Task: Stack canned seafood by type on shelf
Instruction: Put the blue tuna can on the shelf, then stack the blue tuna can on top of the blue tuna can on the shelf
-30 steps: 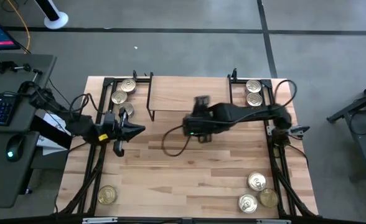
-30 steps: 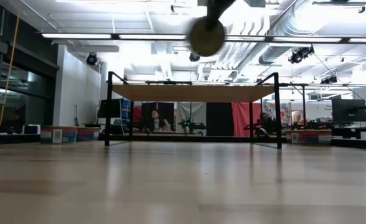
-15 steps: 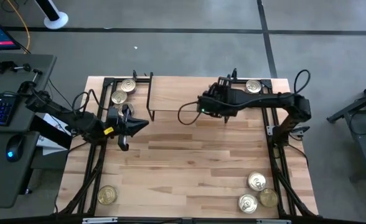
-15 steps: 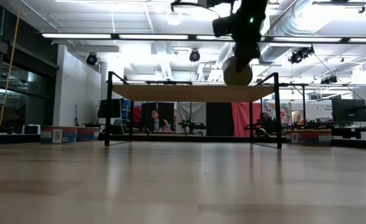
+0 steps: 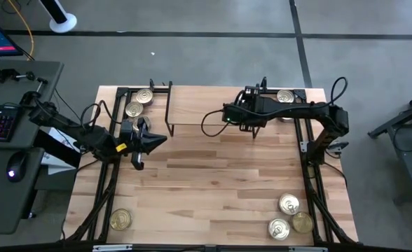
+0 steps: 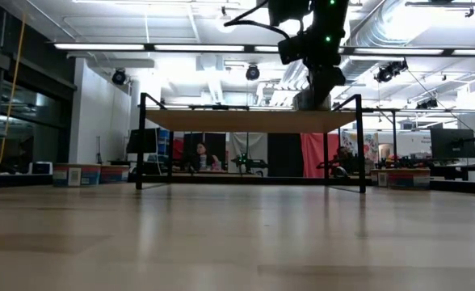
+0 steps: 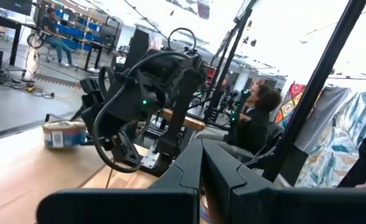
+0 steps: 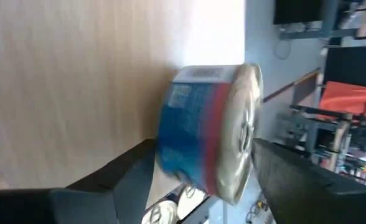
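My right gripper (image 5: 250,120) stands over the right end of the shelf (image 5: 199,105), a light-wood board on black wire legs, and is opening around a tin with a blue and red label and a silver lid (image 8: 208,130). In the low view the gripper (image 6: 317,81) reaches down to the board (image 6: 237,121). My left gripper (image 5: 157,142) is shut and empty at the table's left, near three tins (image 5: 134,109) at the far left corner. Its fingers show together in its wrist view (image 7: 201,163). My right gripper is letting go of the tin between its two fingers, one on the base (image 8: 161,140) and one on the lid (image 8: 253,134). The fingers come from above, pointing down. The tin is on edge, lid sideways, just over the shelf board (image 8: 77,74); whether its rim touches the board I cannot tell.
A tin (image 5: 285,96) lies at the far right corner beside the shelf, partly under my right arm. Three tins (image 5: 289,204) lie at the near right corner and one (image 5: 120,220) at the near left. Black frame rails run along both table sides.
My right gripper has carried the tin from above the table's middle toward the far right, over the shelf's right end, and has then gone down toward the board. The tin stays on edge between the opening fingers.
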